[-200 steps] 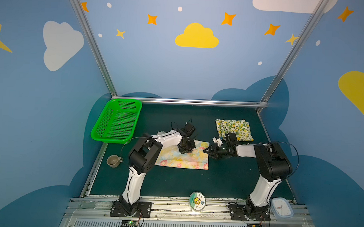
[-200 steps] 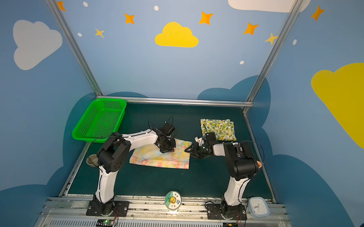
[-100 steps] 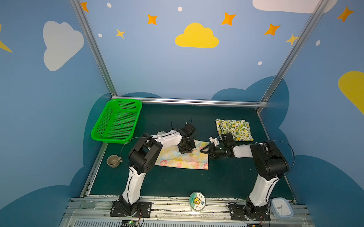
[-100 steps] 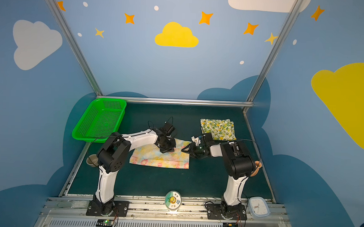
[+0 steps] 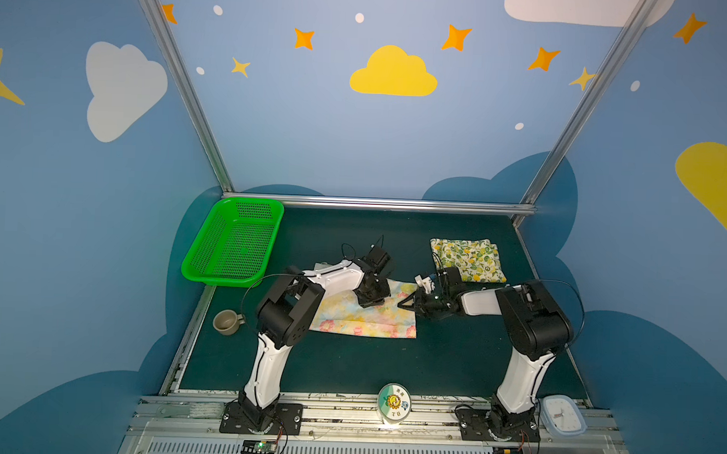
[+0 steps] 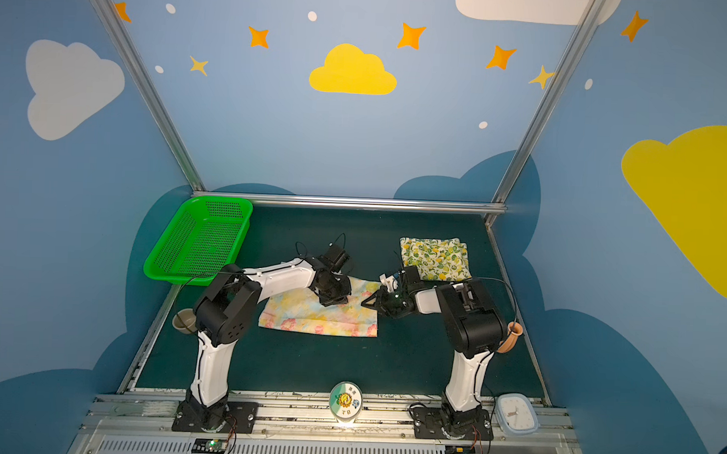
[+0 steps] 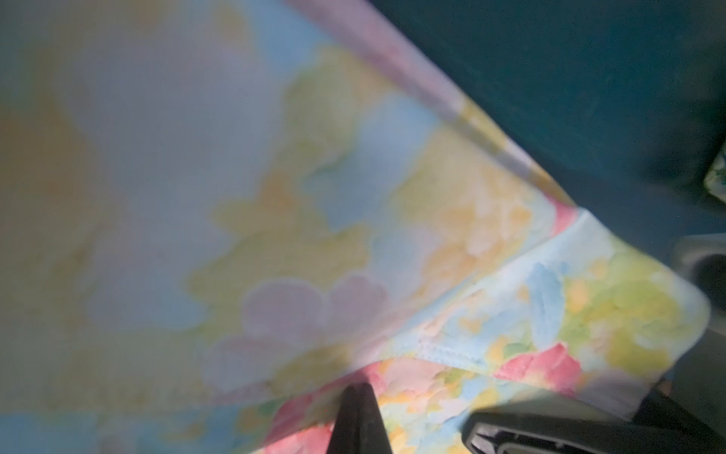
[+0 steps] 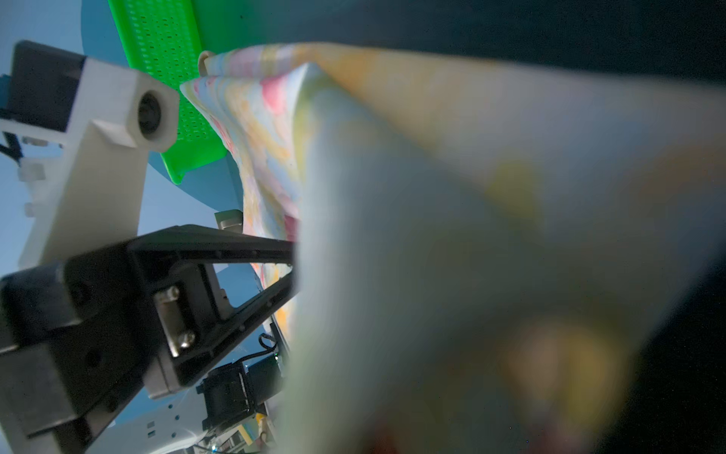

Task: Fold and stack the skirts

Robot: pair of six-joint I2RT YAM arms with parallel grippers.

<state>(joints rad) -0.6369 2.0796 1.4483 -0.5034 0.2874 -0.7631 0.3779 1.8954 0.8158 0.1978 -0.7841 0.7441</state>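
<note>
Flowered skirt (image 5: 362, 321): lying flat mid-mat, looks like it still needs at least one more fold.
Lemon skirt (image 5: 468, 260): already folded and parked at the far right of the mat (image 5: 348, 369), well apart from the flowered one. Probably the stacking spot.
Left gripper (image 5: 371, 303): closed, tips down on the far-middle part of the flowered skirt. Can't tell whether it's pinching cloth or just pinning it.
Right gripper (image 5: 400, 304): fingers nipped together on the flowered skirt's right edge. Blurry cloth fills most of the right wrist view.
Doing the fold well: seems the right edge is meant to go over to the left. The arm should lift only a little, check both layers came along, sweep across low, and line the edges up before letting go. The left gripper makes a decent anchor, but it'll need to clear out before the flap lands on it.
Changed from a second ago: the right gripper sat just off that edge with its fingers apart. Now it has slid in and closed. Left arm and lemon skirt haven't budged.
</note>
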